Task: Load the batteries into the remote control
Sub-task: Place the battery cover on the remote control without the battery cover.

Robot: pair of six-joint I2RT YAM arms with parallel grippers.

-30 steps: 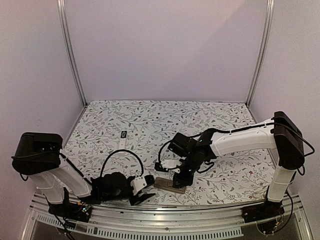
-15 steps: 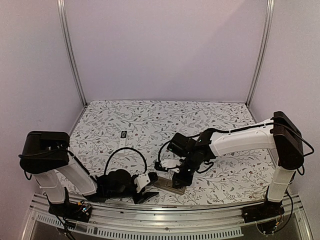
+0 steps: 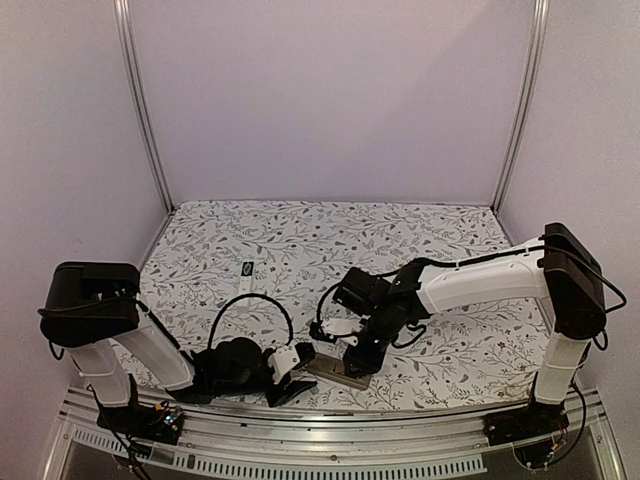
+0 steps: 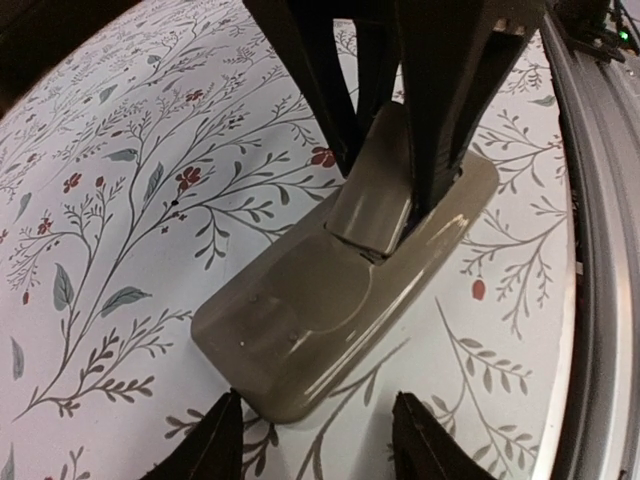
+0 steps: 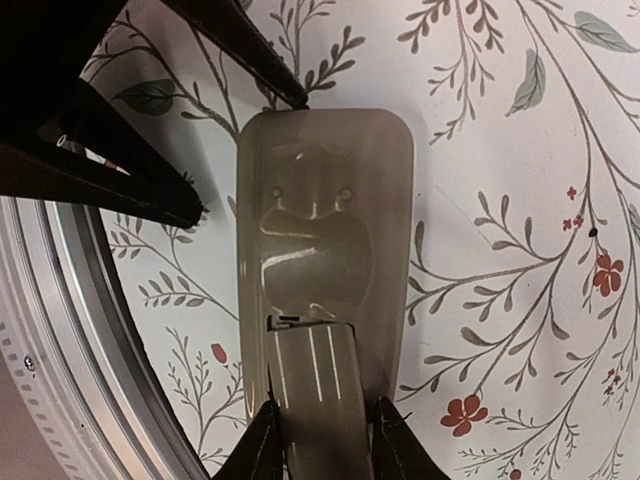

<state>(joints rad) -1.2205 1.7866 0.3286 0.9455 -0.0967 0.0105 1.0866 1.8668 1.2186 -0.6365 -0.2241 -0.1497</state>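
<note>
A grey-brown remote control (image 3: 335, 372) lies back up near the table's front edge. Its battery cover (image 5: 315, 390) sits part way slid along the back, with a thin gap at its edge. My right gripper (image 5: 325, 420) is shut on the cover's two long sides; it also shows in the left wrist view as dark fingers (image 4: 450, 100) over the remote control (image 4: 340, 300). My left gripper (image 4: 318, 420) is open, its tips just short of the remote's near end, one close to a corner. In the overhead view the left gripper (image 3: 290, 385) lies low to the remote's left. The batteries are out of view.
A small white remote (image 3: 247, 287) and a small dark piece (image 3: 248, 267) lie further back on the left of the floral tabletop (image 3: 330, 240). The metal front rail (image 3: 330, 440) runs just in front of the remote control. Purple walls enclose the other three sides.
My left arm has slid right along the front edge, bringing its gripper up to the remote's end, and its jaws have narrowed a little. The right arm has hardly moved.
</note>
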